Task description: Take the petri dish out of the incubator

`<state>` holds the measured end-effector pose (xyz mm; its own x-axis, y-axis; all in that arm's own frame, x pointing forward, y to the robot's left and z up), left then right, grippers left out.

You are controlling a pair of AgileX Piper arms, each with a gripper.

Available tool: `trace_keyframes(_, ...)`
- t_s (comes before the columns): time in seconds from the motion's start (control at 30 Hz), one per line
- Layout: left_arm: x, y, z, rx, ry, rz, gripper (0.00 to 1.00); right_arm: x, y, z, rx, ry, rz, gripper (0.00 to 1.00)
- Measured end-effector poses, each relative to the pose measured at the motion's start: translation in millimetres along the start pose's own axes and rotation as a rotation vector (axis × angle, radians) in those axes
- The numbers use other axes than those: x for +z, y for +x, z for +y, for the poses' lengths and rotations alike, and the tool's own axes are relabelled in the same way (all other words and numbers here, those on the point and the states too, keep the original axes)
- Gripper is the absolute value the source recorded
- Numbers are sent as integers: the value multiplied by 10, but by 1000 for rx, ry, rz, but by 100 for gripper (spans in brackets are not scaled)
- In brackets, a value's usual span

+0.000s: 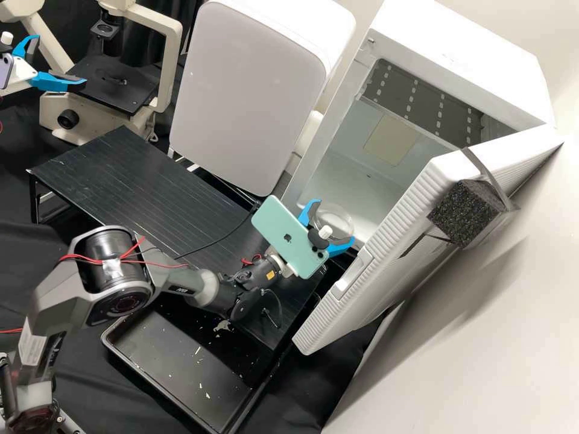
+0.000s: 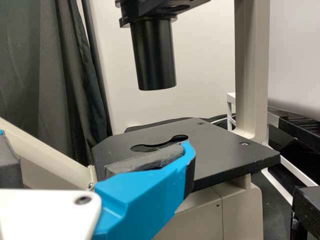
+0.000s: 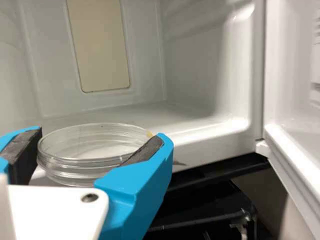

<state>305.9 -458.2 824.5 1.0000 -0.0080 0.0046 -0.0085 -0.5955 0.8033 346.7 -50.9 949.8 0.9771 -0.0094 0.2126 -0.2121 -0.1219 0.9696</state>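
Right hand: I have it clamped on the clear petri dish, in the high view just toward 3 o'clock from centre.
Dish: at the open white incubator's mouth, door ajar; incubator at 2 o'clock.
Left hand: fingers apart, near the microscope, 10 o'clock.

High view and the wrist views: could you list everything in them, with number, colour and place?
Incubator: one, white, door open
Petri dish: one, clear, at the incubator's mouth
Foam block: one, black, on the door
Stand: one, black, before the incubator
Tray: one, black, near side of stand
Box: one, pale grey, beside incubator
Microscope: one, cream and black, past stand
Curtain: one, dark, behind microscope
Phones: two, mint and lilac, on the grippers
Right arm: one, grey, over stand
Right gripper: one, white, blue fingers around dish
Left gripper: one, white, blue fingers, by microscope
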Motion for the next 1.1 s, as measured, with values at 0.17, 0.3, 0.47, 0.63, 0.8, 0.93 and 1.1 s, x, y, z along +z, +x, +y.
trace_keyframes(0.17,0,0,0,0,0,0,100,-36,-318,-37,24,20,49,0)
trace_keyframes(0.3,0,0,0,0,0,0,100,-101,-615,-144,-7,25,63,0)
trace_keyframes(0.47,0,0,0,0,0,0,100,-261,-1038,-320,-83,11,75,0)
trace_keyframes(0.63,0,0,0,0,0,0,100,-422,-1385,-514,-147,3,104,0)
trace_keyframes(0.8,0,0,0,0,0,0,100,-559,-1676,-713,-223,-38,156,0)
trace_keyframes(0.93,0,0,0,0,0,0,100,-606,-1761,-832,-270,-67,186,0)
trace_keyframes(1.1,0,0,0,0,0,0,100,-629,-1766,-951,-318,-106,217,0)
